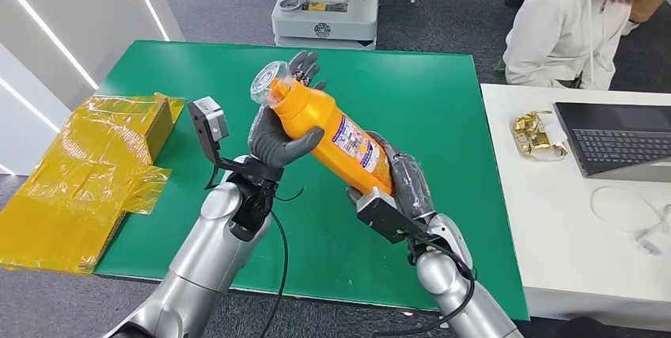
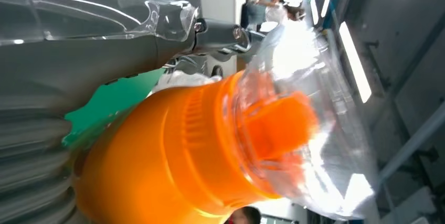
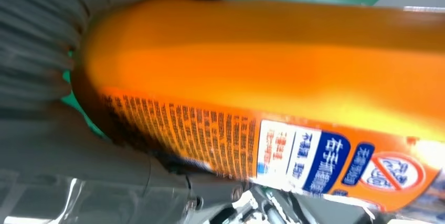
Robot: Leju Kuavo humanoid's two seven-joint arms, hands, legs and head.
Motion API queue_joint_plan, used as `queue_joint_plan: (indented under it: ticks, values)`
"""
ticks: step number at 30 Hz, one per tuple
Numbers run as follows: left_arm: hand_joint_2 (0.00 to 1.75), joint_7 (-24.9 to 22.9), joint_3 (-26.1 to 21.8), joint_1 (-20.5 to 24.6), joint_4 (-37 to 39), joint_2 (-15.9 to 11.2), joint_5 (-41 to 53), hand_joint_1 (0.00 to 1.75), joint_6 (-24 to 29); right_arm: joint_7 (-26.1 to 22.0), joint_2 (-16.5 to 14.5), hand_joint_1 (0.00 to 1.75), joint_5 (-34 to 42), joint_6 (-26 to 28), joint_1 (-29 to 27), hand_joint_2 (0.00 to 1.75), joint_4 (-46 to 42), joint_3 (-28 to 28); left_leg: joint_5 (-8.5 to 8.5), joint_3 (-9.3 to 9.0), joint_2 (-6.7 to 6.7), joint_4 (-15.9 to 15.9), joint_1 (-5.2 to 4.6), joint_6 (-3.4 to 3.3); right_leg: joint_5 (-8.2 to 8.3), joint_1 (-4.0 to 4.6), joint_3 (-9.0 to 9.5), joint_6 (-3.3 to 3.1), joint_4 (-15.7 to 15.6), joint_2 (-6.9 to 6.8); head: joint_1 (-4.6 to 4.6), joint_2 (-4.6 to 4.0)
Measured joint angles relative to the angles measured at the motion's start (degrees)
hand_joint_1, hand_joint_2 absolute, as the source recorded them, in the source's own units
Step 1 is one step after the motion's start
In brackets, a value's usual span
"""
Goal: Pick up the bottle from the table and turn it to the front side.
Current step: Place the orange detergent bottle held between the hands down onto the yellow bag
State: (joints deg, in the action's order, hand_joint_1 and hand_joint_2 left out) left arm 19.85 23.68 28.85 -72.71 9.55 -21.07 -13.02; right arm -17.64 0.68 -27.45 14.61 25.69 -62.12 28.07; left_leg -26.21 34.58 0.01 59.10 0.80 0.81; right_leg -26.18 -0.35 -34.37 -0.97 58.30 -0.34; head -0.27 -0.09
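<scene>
Above the green counter (image 1: 443, 100), in the middle of the frame, I hold the orange bottle (image 1: 328, 128) lifted and tilted, its clear cap toward the upper left, my left hand (image 1: 277, 142) open around its neck end and my right hand (image 1: 403, 180) grasping its base at the lower right. I judge the pick-up done and the turning in hand: next I must roll the bottle between both hands until its front faces forward, without loosening my right hand's hold. Its label (image 3: 336, 163) carries blue and white panels of Chinese writing, too blurred to read, and a red prohibition circle.
</scene>
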Motion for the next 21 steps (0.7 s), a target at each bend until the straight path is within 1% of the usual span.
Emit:
queue_joint_plan:
  ticks: [7, 21]
  values:
    - [1.75, -0.7, 1.8, 0.0, 1.1, 0.1, -1.2, 0.0, -1.2, -0.1, -1.4, 1.75, -1.7, -0.9, 3.2, 1.75, 0.7, 0.0, 0.01, -0.01, 0.01, 0.0, 0.0, 0.0, 0.01, 0.0, -0.01, -0.01, 0.0, 0.0, 0.0, 0.0]
    - [1.75, -1.2, 2.2, 0.0, 1.5, 0.2, -2.1, 0.0, -1.8, -0.4, -2.0, 1.75, -2.0, -0.9, 4.3, 1.75, 1.9, 0.0, 0.0, 0.01, 0.01, 0.0, 0.0, 0.0, 0.01, 0.0, -0.01, -0.01, 0.0, 0.0, 0.0, 0.0]
